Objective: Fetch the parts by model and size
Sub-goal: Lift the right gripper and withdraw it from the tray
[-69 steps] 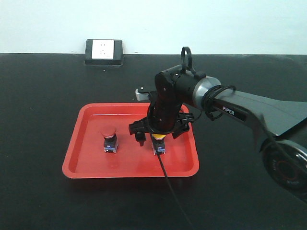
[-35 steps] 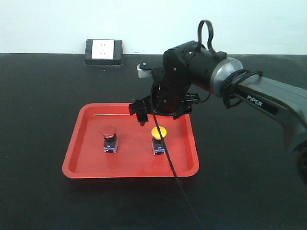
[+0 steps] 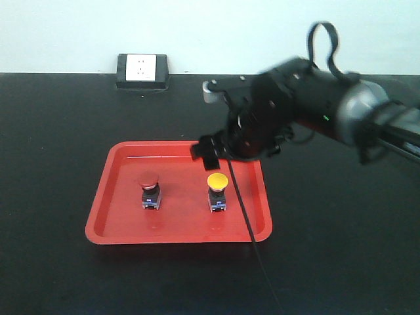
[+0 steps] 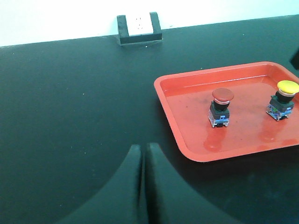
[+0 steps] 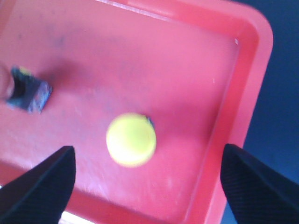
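Observation:
The red-capped switch (image 3: 149, 189) and the yellow-capped switch (image 3: 217, 191) stand upright side by side in a red tray (image 3: 105, 197). My right gripper (image 3: 233, 154) hangs open and empty above the yellow switch. In the right wrist view the yellow cap (image 5: 131, 139) lies below and between the wide-open right gripper (image 5: 147, 157), and the red switch's base (image 5: 28, 94) shows at the left edge. My left gripper (image 4: 142, 149) is shut and empty over the black table, left of the tray (image 4: 187, 135). That view shows the red switch (image 4: 220, 108) and the yellow switch (image 4: 281, 99).
A black-framed white socket box (image 3: 142, 71) sits at the table's back edge, against the pale wall; it also shows in the left wrist view (image 4: 138, 28). A thin black cable (image 3: 246, 223) hangs from the right arm across the tray's front right.
My right gripper has risen off the yellow switch and swung up and right, open. The yellow switch stays standing in the tray. The red switch has not moved.

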Controlling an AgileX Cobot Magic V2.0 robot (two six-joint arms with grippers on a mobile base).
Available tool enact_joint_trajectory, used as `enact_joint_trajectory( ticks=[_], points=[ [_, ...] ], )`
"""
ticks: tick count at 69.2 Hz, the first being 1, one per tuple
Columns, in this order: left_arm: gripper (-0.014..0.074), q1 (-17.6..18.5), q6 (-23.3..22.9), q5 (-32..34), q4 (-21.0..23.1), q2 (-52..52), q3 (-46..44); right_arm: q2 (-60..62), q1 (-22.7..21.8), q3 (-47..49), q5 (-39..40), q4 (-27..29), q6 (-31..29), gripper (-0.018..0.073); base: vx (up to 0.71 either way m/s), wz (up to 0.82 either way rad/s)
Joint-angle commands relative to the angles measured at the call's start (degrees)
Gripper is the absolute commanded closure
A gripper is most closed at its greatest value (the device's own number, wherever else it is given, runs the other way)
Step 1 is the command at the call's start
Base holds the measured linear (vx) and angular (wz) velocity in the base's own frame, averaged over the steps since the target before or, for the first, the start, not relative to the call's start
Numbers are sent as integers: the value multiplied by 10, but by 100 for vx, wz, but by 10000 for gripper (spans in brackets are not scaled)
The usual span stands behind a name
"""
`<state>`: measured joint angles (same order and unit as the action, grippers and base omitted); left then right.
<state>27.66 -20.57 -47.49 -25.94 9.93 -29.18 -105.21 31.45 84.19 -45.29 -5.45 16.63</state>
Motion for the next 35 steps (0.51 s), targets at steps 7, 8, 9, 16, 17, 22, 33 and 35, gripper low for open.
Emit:
enact_joint_trajectory(
  ticks=[7, 8, 9, 16, 17, 22, 33, 35],
  points=[
    [603, 1, -1, 35, -6, 8, -15, 159, 0, -166, 193, -16, -1, -29, 0, 0],
    [603, 1, -1, 35, -6, 8, -15, 165, 0, -180, 205, -17, -1, -29, 0, 0],
    [603, 1, -1, 35, -6, 8, -15, 175, 0, -194, 216, -20, -1, -29, 0, 0],
    [603, 1, -1, 35, -6, 8, -15, 255, 0, -281, 283, -35, -1, -28, 0, 0],
    [603, 1, -1, 35, -6, 8, -15, 266, -1, -292, 291, -36, -1, -27, 0, 0],
    [603, 1, -1, 35, -6, 8, -15, 324, -1, -341, 319, -48, -1, -17, 0, 0],
    [603, 1, -1, 35, -6, 8, -15, 449, -1, -416, 327, -64, -2, 52, 0, 0],
    [603, 1, -1, 35, -6, 8, -15, 470, -1, -426, 327, -69, -2, 78, 0, 0]
  ],
)
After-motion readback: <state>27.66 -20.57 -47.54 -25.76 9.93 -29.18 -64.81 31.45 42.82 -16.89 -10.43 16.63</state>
